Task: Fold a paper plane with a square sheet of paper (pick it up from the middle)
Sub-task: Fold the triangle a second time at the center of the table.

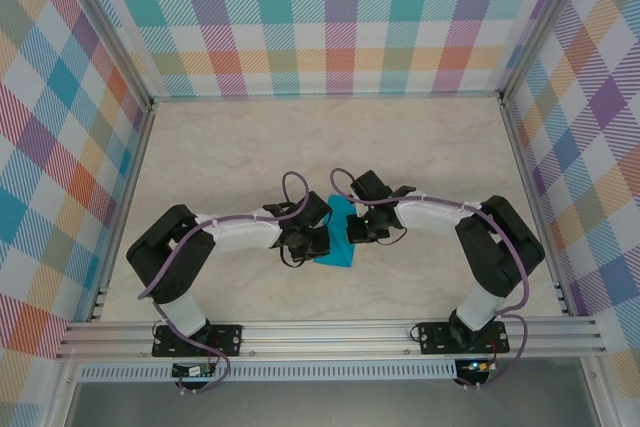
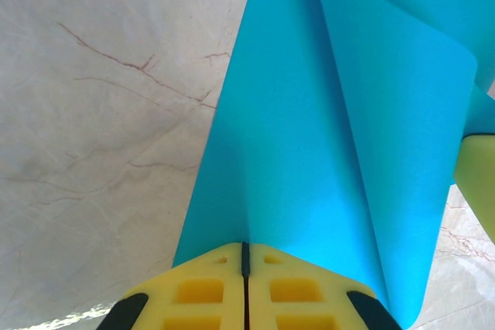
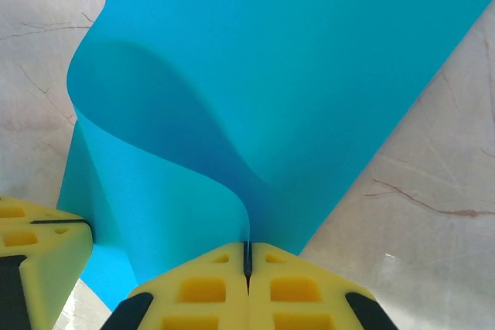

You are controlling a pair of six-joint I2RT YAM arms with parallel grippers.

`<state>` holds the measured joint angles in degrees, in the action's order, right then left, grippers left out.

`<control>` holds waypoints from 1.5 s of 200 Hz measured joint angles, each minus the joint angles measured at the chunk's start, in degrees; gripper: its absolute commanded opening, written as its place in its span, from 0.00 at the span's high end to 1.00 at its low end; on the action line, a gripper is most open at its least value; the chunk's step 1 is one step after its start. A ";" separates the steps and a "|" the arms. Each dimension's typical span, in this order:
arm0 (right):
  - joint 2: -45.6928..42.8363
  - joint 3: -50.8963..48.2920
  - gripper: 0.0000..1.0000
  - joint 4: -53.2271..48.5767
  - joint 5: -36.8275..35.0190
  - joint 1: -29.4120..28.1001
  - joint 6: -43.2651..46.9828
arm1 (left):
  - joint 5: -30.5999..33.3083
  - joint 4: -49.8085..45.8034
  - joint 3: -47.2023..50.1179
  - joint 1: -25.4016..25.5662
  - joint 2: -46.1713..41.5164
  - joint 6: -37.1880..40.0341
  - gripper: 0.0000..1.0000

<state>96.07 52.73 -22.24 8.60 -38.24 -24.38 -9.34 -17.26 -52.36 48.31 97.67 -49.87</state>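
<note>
The square sheet of paper is teal-blue and lies low over the marble table between my two grippers. My left gripper holds its left side and my right gripper its right side. In the left wrist view the paper runs away from the shut yellow fingertips, with a crease leading into them. In the right wrist view the sheet bends in a soft curl, and one edge is pinched in the shut gripper. The left gripper's yellow finger shows beside it.
The marble-patterned table is boxed in by plaid walls at the back and on both sides. An aluminium rail with both arm bases runs along the near edge. Open tabletop lies behind and beside the grippers.
</note>
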 measured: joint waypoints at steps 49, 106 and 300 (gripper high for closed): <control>0.00 -0.02 0.95 -0.20 0.00 0.00 -0.42 | -0.02 0.00 0.02 -0.02 0.00 0.00 0.93; 0.00 0.04 0.95 -1.64 -0.28 0.00 -0.42 | -0.02 0.00 0.02 0.00 0.00 0.00 0.93; 2.19 1.18 0.94 -1.88 -0.39 0.00 -0.39 | 0.00 0.00 0.02 0.00 -0.02 0.07 0.90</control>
<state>98.26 53.91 -24.12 8.21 -38.24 -24.77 -9.34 -17.26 -52.34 48.31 97.65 -49.80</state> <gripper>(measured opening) 0.062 0.086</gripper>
